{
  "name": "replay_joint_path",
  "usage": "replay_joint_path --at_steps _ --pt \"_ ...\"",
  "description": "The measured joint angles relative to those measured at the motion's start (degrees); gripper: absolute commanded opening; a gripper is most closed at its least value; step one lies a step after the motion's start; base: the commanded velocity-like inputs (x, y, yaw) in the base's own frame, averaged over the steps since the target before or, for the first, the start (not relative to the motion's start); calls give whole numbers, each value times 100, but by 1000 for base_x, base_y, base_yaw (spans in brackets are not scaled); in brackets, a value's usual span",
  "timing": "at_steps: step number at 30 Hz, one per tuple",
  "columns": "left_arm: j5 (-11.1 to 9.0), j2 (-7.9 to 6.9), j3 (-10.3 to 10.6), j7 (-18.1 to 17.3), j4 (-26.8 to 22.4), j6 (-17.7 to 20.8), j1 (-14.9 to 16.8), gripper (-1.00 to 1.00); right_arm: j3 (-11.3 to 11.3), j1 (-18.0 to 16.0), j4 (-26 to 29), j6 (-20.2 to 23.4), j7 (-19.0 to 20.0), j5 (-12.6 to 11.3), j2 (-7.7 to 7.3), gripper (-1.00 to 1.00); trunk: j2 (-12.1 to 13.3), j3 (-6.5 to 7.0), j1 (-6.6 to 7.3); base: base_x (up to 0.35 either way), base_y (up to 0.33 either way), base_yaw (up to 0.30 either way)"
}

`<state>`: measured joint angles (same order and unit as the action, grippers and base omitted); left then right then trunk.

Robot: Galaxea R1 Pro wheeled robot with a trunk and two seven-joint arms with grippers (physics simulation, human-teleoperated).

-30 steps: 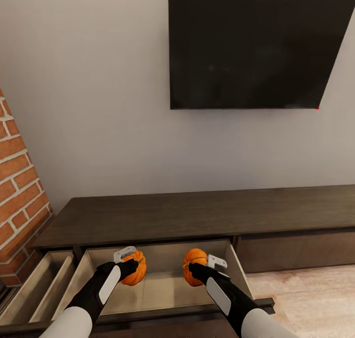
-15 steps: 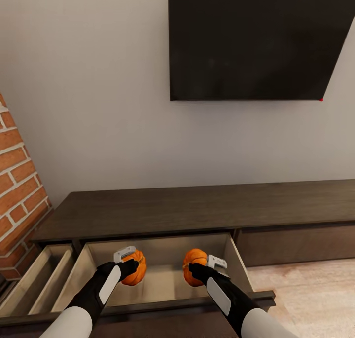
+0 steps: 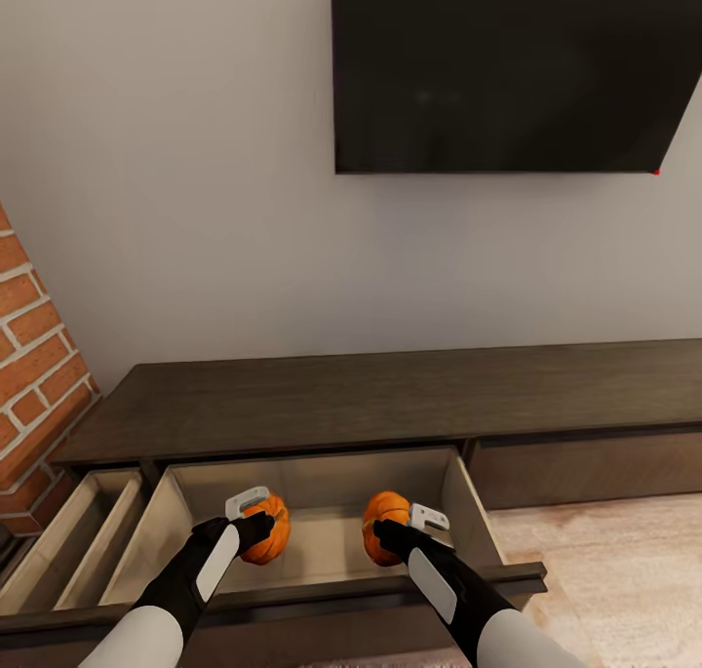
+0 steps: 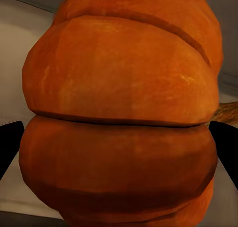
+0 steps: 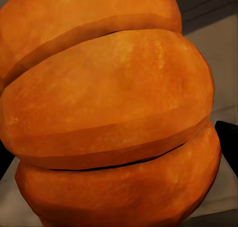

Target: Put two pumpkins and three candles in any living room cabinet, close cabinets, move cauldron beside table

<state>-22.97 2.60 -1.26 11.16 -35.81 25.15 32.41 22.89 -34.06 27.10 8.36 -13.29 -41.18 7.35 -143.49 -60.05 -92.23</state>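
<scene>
Orange on both sides from the head view: our left gripper (image 3: 255, 530) pinches the left pumpkin (image 3: 268, 539) and our right gripper (image 3: 387, 534) pinches the right pumpkin (image 3: 386, 526), both held over the pale inside of the open drawer (image 3: 322, 483) of the dark-brown cabinet (image 3: 390, 405). A second drawer (image 3: 73, 541) stands open beside the brick wall (image 3: 34, 375), and a black television (image 3: 507, 63) hangs above. We judge the pumpkins light and stiff, since each sits steady in a two-finger pinch.

Our left wrist view is close on the left pumpkin (image 4: 121, 113), ribbed and matte, with dark fingers (image 4: 10, 142) pressed against its two flanks and the brownish stem (image 4: 225, 110) poking sideways. We judge the ribs give the fingers purchase; the widest band is the place to hold.

Our right wrist view shows the right pumpkin (image 5: 109, 117), a dark finger (image 5: 229, 142) at its edge. The rounded skin could roll once set down, we think.
</scene>
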Motion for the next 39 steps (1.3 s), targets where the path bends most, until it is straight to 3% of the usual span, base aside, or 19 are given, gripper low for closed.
replay_joint_path --at_steps 21,22,39 --pt "-5 1 13 0 -2 -1 1 -100 0 -1 2 0 0 -14 0 -100 -2 -22 -2 0 0 0" --pt "-4 1 14 0 -2 -1 1 100 0 -2 2 -1 0 -12 0 -100 -2 -22 -2 0 0 0" --pt "3 5 14 -3 -15 -2 1 100 0 -2 2 0 3 -11 0 -100 -2 -22 -2 0 0 0"
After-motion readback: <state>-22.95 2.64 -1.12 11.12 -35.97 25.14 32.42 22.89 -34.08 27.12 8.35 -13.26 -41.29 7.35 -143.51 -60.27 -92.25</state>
